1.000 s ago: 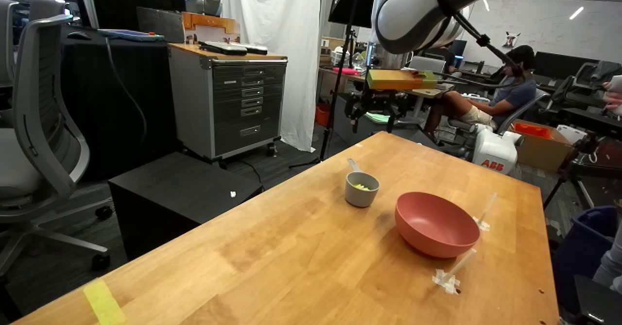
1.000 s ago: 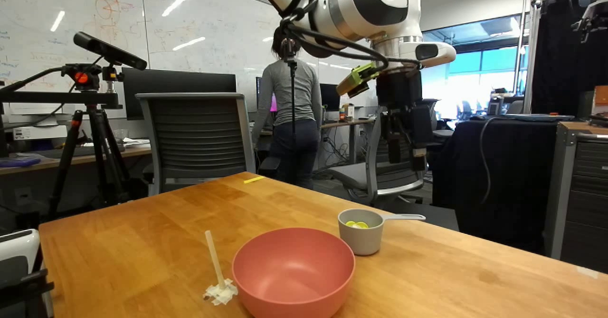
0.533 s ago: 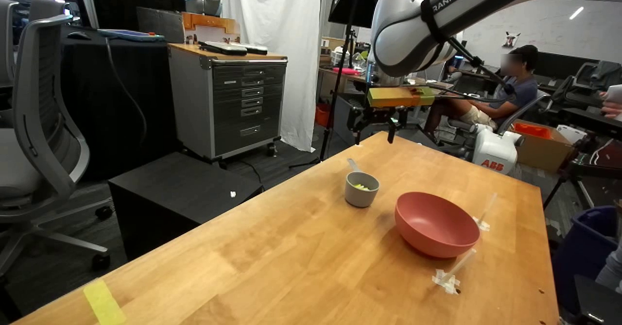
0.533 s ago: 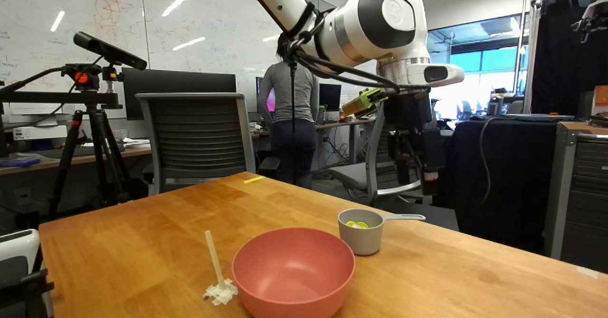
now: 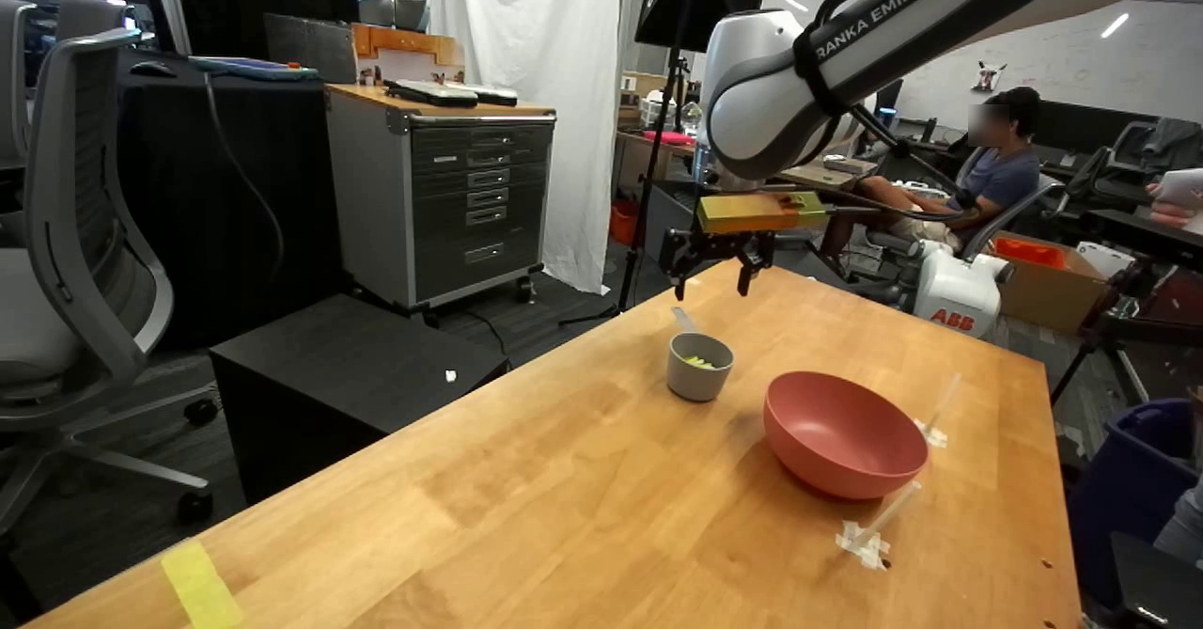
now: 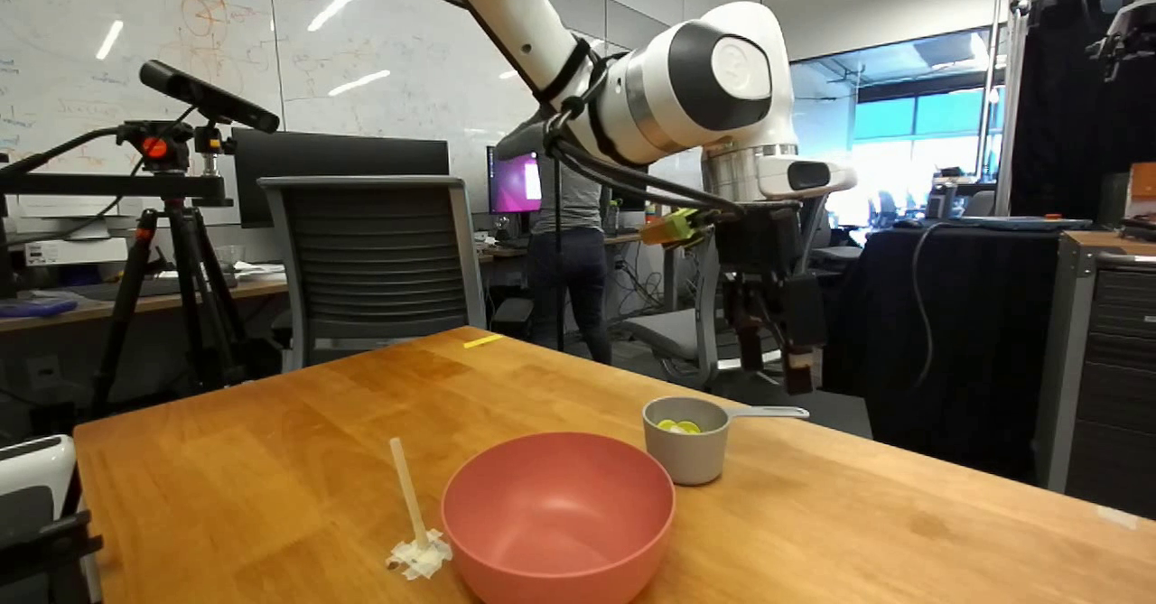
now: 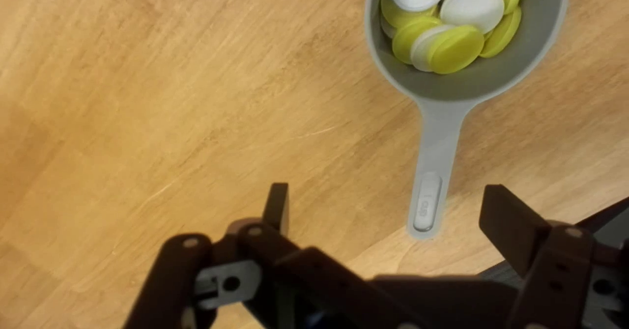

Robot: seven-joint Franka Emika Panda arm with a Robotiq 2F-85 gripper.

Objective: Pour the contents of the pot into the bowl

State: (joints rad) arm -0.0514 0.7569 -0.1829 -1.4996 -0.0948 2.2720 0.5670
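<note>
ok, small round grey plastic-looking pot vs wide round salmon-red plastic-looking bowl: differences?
Grey pot is much narrower than red bowl.
Pot has a long handle; bowl has none.
Pot holds yellow and white discs; none show in the bowl.
Both: round, open-topped, upright on the brown wooden table.

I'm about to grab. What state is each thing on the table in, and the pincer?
Pincer: open, raised off the table, holding nothing
Pot: upright, not gripped
Yellow and white discs: in the pot, unpoured
Bowl: upright, nothing visible inside
Thin sticks: standing, taped at the base
Yellow tape strip: lying flat
</note>
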